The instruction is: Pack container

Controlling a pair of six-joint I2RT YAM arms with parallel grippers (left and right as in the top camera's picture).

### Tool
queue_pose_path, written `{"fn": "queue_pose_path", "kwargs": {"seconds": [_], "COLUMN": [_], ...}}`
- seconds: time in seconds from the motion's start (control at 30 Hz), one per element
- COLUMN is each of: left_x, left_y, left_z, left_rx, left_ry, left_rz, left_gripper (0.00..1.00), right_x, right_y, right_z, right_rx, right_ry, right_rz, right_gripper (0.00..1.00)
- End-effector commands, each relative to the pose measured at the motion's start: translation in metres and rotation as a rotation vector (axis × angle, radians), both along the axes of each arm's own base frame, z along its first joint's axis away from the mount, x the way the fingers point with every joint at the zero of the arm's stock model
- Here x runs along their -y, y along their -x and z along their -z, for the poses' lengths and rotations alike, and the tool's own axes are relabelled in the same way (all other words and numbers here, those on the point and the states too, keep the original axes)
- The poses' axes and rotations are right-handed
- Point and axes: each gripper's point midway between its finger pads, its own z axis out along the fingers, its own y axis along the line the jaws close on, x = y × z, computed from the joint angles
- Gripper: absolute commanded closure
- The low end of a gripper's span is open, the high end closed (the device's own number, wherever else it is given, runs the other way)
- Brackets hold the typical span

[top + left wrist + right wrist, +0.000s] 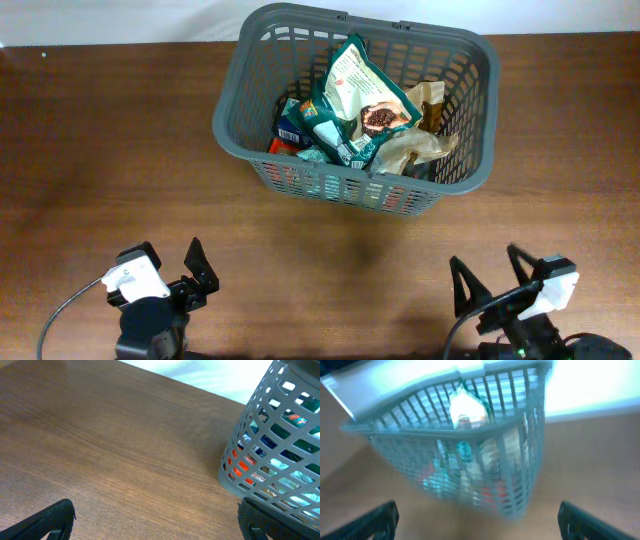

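The dark grey slotted basket (262,60) stands at the back middle of the wooden table. It holds several snack packs, with a large green pack (355,85) on top and a tan pack (425,140) at its right. My left gripper (180,268) is open and empty at the front left, far from the basket. My right gripper (492,272) is open and empty at the front right. The basket shows at the right of the left wrist view (280,450) and, blurred, in the middle of the right wrist view (470,445).
The brown wooden table (100,150) stretches to both sides of the basket. A white surface (120,20) lies beyond the table's far edge.
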Motion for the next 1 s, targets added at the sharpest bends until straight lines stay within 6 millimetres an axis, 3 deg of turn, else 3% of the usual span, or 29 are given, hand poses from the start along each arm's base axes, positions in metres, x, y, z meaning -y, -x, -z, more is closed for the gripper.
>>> {"fn": "queue_pose_path", "kwargs": {"seconds": [0.0, 0.23, 0.37, 0.6, 0.73, 0.97], "left_x": [0.0, 0.0, 0.001, 0.0, 0.001, 0.0], "left_y": [0.0, 0.0, 0.0, 0.0, 0.0, 0.0], "left_z": [0.003, 0.003, 0.003, 0.003, 0.003, 0.003], "left_rx": [-0.006, -0.006, -0.006, -0.006, -0.006, -0.006], "left_ry": [0.01, 0.01, 0.01, 0.01, 0.01, 0.01], "left_rz": [-0.002, -0.002, -0.001, -0.002, -0.001, -0.002], "left_gripper": [0.01, 0.01, 0.01, 0.01, 0.01, 0.01], "right_x": [0.006, 0.022, 0.038, 0.056, 0.06, 0.053], "right_y": [-0.019, -0.056, -0.061, -0.065, -0.071, -0.082], "right_z": [0.0, -0.021, -0.018, -0.009, 0.011, 0.065], "right_rx": [0.091, 0.43, 0.502, 0.514, 0.461, 0.29], "right_ry": [0.009, 0.0, -0.006, 0.139, 0.149, 0.171], "right_rz": [0.03, 0.142, 0.236, 0.354, 0.375, 0.327], "right_gripper": [0.01, 0.01, 0.01, 0.01, 0.01, 0.01]}}
